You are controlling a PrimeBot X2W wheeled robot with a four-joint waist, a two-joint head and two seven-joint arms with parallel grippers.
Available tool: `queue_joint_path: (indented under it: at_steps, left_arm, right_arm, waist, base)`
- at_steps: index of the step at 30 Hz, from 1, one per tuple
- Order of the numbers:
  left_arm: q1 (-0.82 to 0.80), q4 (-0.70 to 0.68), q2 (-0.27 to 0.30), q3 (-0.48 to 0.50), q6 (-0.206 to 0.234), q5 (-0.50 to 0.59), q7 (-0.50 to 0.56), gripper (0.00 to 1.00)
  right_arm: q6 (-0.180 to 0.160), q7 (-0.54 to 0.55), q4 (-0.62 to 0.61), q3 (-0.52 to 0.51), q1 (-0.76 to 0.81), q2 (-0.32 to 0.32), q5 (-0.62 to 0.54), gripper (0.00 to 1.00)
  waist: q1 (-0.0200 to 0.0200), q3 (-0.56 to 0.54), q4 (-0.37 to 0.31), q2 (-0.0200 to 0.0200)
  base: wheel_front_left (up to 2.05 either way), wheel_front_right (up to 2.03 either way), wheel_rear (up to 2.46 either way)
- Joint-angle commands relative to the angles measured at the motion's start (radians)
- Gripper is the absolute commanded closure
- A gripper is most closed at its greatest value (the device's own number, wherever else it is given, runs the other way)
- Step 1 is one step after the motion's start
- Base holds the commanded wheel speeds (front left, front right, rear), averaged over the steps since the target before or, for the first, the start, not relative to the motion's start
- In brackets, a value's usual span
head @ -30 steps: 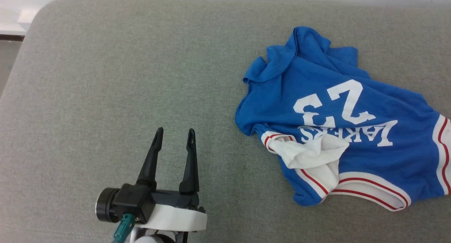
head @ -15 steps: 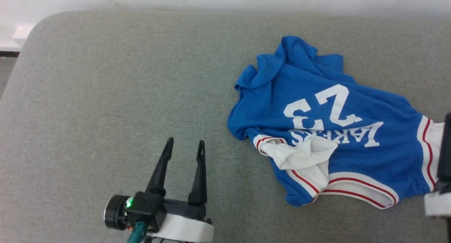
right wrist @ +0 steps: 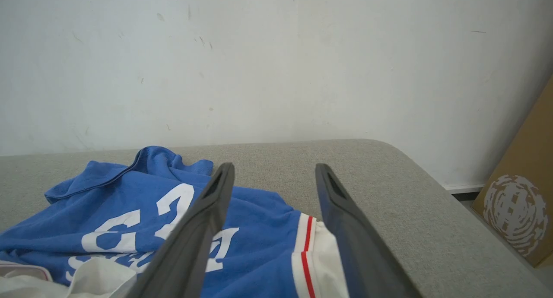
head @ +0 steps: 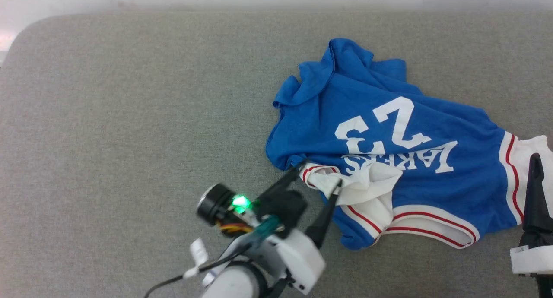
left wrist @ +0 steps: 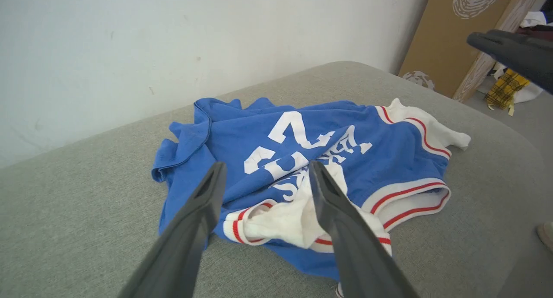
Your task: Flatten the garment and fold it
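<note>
The garment [head: 380, 116], a bright blue T-shirt with white lettering, lies crumpled on the right half of the grey cushion [head: 129, 116]. Its near white sleeve [head: 367, 188] with red stripes is bunched at its front left. My left gripper [head: 317, 178] is open above that sleeve's cuff, its fingertips still well clear of it. In the left wrist view the left gripper [left wrist: 266, 164] frames the sleeve [left wrist: 281, 220] with nothing clamped. My right gripper [right wrist: 274, 166] is open, well above the garment's other white sleeve [right wrist: 322, 250]. One of its fingers [head: 535, 190] rises at the right edge.
A white wall [right wrist: 276, 60] runs along the cushion's far side. A brown cardboard box [left wrist: 436, 39] leans beyond the cushion's right end, with a yellow plaid cloth [left wrist: 503, 90] on the floor beside it. The cushion's left half is bare.
The camera has shifted, moving the garment left in view. My left gripper has swung right and forward to above the near sleeve's cuff. My right gripper's finger has come further into view.
</note>
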Motion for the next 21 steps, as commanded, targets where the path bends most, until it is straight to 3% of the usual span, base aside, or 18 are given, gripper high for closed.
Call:
queue_joint_path:
  at_steps: [1, 8, 15, 21]
  left_arm:
    - [-0.033, 0.009, -0.003, -0.020, -0.021, -0.001, 0.040, 0.00]
    - [-0.187, 0.100, 0.027, -0.155, -0.088, 0.054, 0.181, 0.00]
    - [-0.279, 0.242, 0.086, -0.219, -0.101, 0.093, 0.253, 0.00]
    - [-0.305, 0.289, 0.092, -0.228, -0.103, 0.078, 0.257, 0.00]
  right_arm:
    - [-0.002, 0.005, -0.003, 0.001, -0.007, 0.002, 0.003, 0.00]
    - [-0.002, 0.019, 0.001, 0.033, -0.012, 0.002, 0.039, 0.00]
    - [-0.002, 0.015, 0.020, 0.041, -0.042, 0.003, 0.042, 0.00]
    - [-0.002, 0.011, 0.029, 0.038, -0.050, 0.003, 0.047, 0.00]
  waist:
    - [0.0000, 0.013, -0.001, -0.0001]
    - [0.0000, 0.065, -0.017, -0.0001]
    - [0.0000, 0.096, -0.044, -0.0001]
    - [0.0000, 0.101, -0.053, -0.0001]
  base:
    - [0.00, 0.00, 0.00]
    - [0.00, 0.00, 0.00]
    - [0.00, 0.00, 0.00]
    - [0.00, 0.00, 0.00]
